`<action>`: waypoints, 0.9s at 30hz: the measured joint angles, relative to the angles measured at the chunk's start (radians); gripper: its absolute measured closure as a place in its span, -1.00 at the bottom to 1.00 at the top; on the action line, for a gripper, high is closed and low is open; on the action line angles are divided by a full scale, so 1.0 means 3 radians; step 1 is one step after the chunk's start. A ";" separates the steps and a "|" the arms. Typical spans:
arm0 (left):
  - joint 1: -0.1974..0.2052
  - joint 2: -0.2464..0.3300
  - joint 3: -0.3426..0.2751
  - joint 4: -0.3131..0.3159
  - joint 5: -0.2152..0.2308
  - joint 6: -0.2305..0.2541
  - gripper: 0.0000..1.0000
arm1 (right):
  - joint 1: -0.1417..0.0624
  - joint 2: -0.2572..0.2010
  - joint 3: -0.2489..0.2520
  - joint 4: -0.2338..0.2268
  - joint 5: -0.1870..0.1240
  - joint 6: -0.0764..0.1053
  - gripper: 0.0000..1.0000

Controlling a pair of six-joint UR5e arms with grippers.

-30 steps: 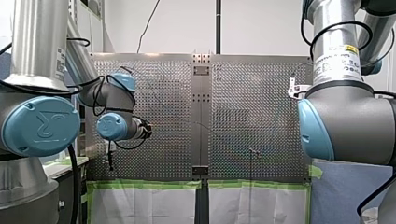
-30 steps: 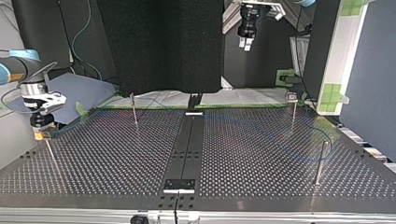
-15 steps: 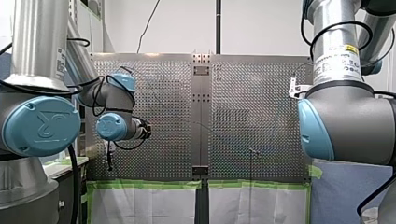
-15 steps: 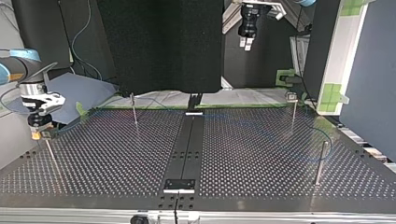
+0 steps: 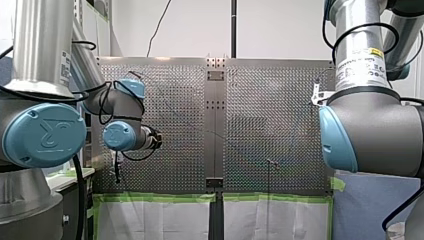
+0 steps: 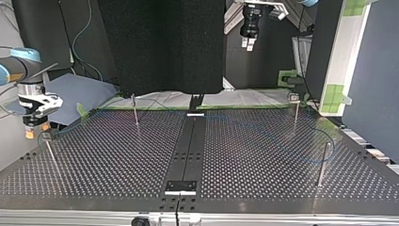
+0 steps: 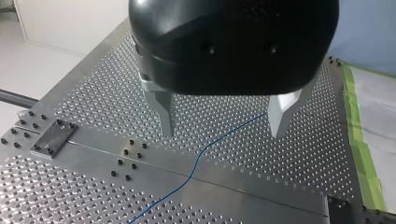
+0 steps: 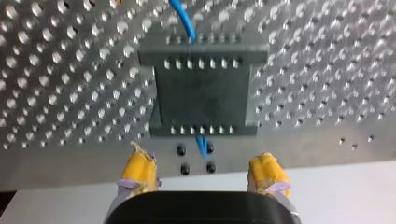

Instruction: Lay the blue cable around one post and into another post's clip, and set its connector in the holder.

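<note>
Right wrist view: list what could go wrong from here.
The thin blue cable pokes out of the dark slotted holder just ahead of my right gripper's open yellow pads; a low move might snag it. Under my open left gripper the cable lies slack and could shift.

Cable (image 7: 201, 156): thin, bright blue. Table (image 7: 93, 107): silver metal, patterned all over with regular rows of small holes. My left gripper (image 7: 223, 134): glossy black body, bare metal fingers (image 7: 163, 112). My right gripper (image 8: 201, 157): yellow pads (image 8: 139, 169), edged in lilac. Block (image 8: 203, 95): dark grey, with two rows of pale dots. Tape (image 5: 160, 197) along the table's edge: light green.
</note>
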 joint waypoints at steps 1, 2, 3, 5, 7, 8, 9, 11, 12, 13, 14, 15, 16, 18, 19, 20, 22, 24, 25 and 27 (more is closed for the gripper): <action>0.0000 0.0000 0.0000 0.0000 0.0000 0.0000 -0.97 | -0.0003 0.0000 0.0000 0.0006 0.0024 0.0000 -0.99; 0.0000 0.0000 0.0000 0.0000 0.0000 0.0000 -0.97 | -0.0006 0.0000 0.0000 0.0011 0.0047 0.0000 -0.99; 0.0001 0.0000 -0.0001 0.0000 0.0000 0.0000 -0.97 | -0.0011 0.0000 0.0000 0.0019 0.0076 0.0000 -0.99; 0.0001 0.0000 -0.0001 0.0000 0.0001 0.0000 -0.97 | -0.0018 0.0000 0.0001 0.0032 0.0119 0.0000 -0.99; 0.0003 0.0000 0.0000 0.0000 0.0002 0.0000 -0.97 | -0.0024 0.0000 0.0001 0.0052 0.0170 0.0000 -0.99; 0.0004 0.0000 -0.0001 -0.0001 0.0003 0.0000 -0.97 | -0.0027 0.0000 0.0001 0.0065 0.0195 0.0001 -0.99; 0.0004 0.0000 -0.0001 -0.0002 0.0003 0.0000 -0.97 | -0.0030 0.0000 0.0003 0.0086 0.0232 0.0001 -0.99; 0.0005 0.0000 -0.0002 -0.0003 0.0004 0.0000 -0.97 | -0.0036 -0.0001 0.0009 0.0122 0.0288 0.0001 -0.99; 0.0006 0.0000 -0.0002 -0.0004 0.0004 0.0000 -0.97 | -0.0040 -0.0002 0.0019 0.0144 0.0323 0.0003 -0.99; 0.0006 0.0000 -0.0002 -0.0004 0.0005 0.0000 -0.97 | -0.0043 -0.0003 0.0033 0.0158 0.0352 0.0003 -0.99; 0.0006 0.0000 -0.0002 -0.0005 0.0005 0.0000 -0.97 | -0.0047 -0.0007 0.0050 0.0168 0.0381 0.0003 -0.99; 0.0007 0.0000 -0.0003 -0.0005 0.0005 0.0000 -0.97 | -0.0053 -0.0018 0.0081 0.0173 0.0422 0.0005 -0.99; 0.0007 0.0000 -0.0003 -0.0005 0.0005 0.0000 -0.97 | -0.0058 -0.0032 0.0108 0.0169 0.0455 0.0010 -0.99; 0.0008 0.0001 -0.0003 -0.0005 0.0005 0.0000 -0.97 | -0.0066 -0.0080 0.0174 0.0137 0.0528 0.0039 -0.99; 0.0008 0.0000 -0.0004 -0.0005 0.0005 0.0000 -0.97 | -0.0067 -0.0104 0.0203 0.0116 0.0559 0.0059 -0.99; 0.0008 0.0001 -0.0004 -0.0005 0.0005 -0.0001 -0.97 | -0.0067 -0.0129 0.0231 0.0094 0.0588 0.0080 -0.99; 0.0008 0.0001 -0.0004 -0.0005 0.0008 -0.0005 -0.97 | -0.0058 -0.0184 0.0290 0.0042 0.0648 0.0131 -0.99; 0.0007 0.0001 -0.0004 -0.0005 0.0025 -0.0008 -0.97 | -0.0037 -0.0242 0.0350 -0.0014 0.0708 0.0186 -0.99; 0.0007 0.0001 -0.0004 -0.0005 0.0034 -0.0010 -0.97 | -0.0027 -0.0268 0.0375 -0.0039 0.0730 0.0212 -0.99; 0.0007 0.0001 -0.0005 -0.0002 0.0049 -0.0019 -0.97 | -0.0004 -0.0328 0.0437 -0.0100 0.0746 0.0268 -0.99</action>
